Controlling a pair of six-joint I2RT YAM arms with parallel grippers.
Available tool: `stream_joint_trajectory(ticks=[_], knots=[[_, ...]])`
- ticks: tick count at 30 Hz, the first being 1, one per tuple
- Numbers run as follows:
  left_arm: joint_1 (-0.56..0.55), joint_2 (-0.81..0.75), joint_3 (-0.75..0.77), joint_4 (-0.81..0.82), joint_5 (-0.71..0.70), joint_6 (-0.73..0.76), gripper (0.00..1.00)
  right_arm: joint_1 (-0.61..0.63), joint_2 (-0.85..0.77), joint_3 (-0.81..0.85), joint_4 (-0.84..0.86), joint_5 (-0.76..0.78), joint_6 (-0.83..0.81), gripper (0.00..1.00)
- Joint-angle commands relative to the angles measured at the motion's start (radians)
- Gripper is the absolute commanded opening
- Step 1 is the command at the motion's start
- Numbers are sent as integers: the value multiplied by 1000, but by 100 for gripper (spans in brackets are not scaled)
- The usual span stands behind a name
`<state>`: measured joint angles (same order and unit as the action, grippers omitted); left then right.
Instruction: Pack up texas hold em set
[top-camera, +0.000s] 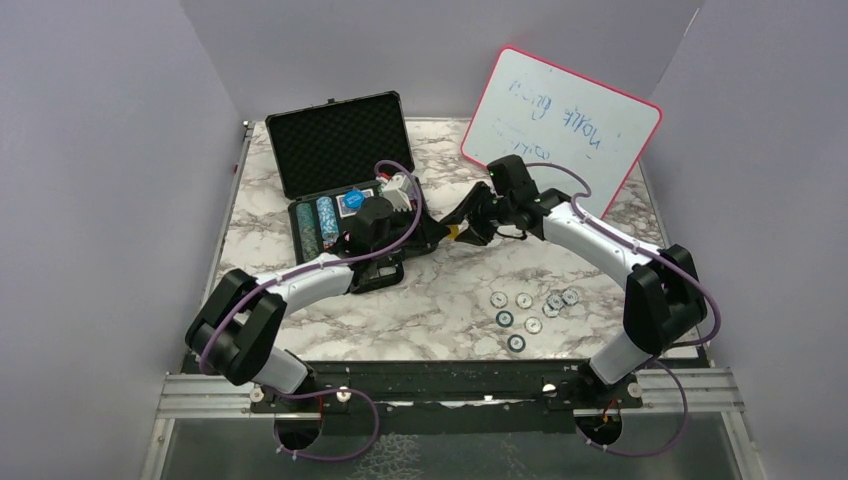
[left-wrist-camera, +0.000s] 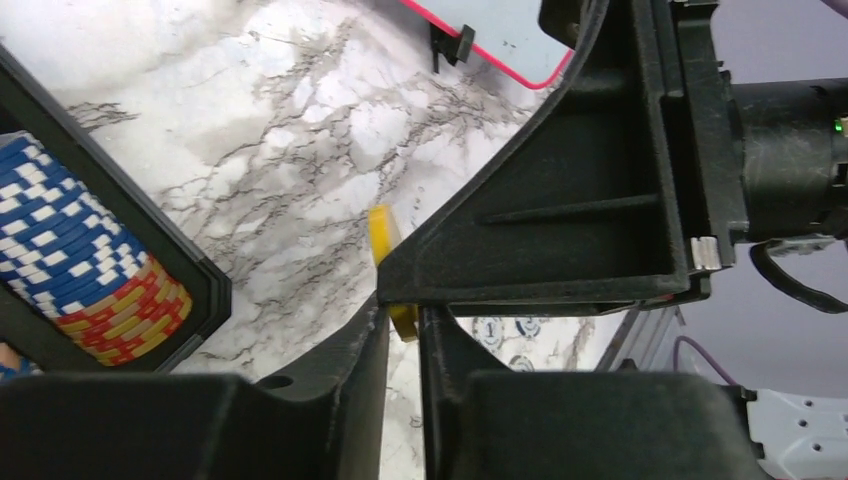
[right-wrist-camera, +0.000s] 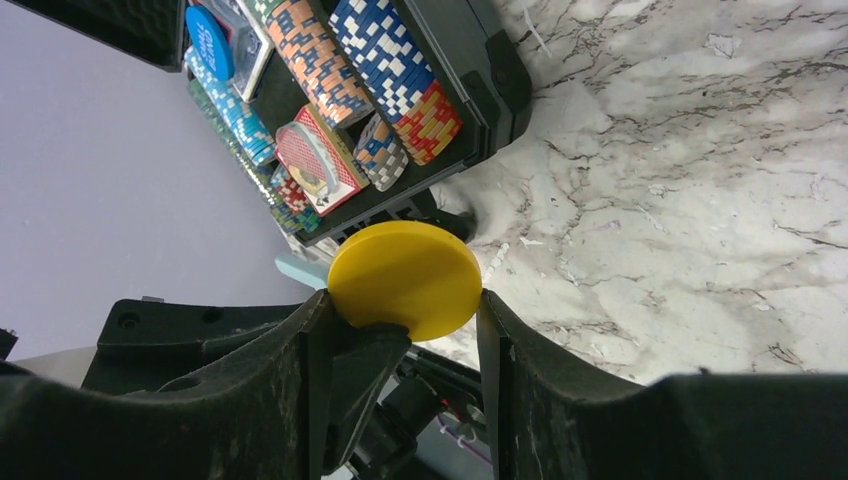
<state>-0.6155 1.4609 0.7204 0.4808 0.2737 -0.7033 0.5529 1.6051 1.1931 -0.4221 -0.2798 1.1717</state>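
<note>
Mid-air handover, just right of the open case (top-camera: 335, 150). The right gripper (right-wrist-camera: 405, 300) clamps the yellow button (right-wrist-camera: 405, 272) across its rim, with the disc face toward its own camera. The left gripper (left-wrist-camera: 403, 322) meets the button edge-on. Its jaws stand narrow with the disc's lower edge between them; cannot tell whether they actually pinch it. The button hangs above bare table (top-camera: 450, 300), beside the case's right wall and not over any compartment.

Risks:
- The left's purchase looks shallow, on the edge only. If the right lets go before the left bites, the disc likely drops and rolls.
- The fingers are crowded together, so an off-centre squeeze could flip the button out.

Also noted: loose chips (top-camera: 530, 310) on the marble near the right arm, not yet packed.
</note>
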Motion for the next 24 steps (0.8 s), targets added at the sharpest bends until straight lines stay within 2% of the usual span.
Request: stream_joint_trajectory(ticks=[1, 3, 8, 12, 19, 24], knots=[[-3, 9, -10, 66, -33, -18, 11, 10, 23, 28, 12, -53, 3, 51], [-2, 7, -13, 67, -34, -10, 1, 9, 27, 31, 5, -38, -9, 53], [24, -14, -23, 59, -20, 2, 0, 7, 24, 75, -53, 70, -67, 71], [108, -59, -19, -52, 4, 13, 0, 2, -17, 128, -134, 223, -138, 84], [329, -155, 88, -461, -1, 179, 0, 1, -140, 19, -89, 307, -224, 85], [511, -168, 143, -630, 8, 217, 0, 1, -167, -45, -91, 298, -235, 83]])
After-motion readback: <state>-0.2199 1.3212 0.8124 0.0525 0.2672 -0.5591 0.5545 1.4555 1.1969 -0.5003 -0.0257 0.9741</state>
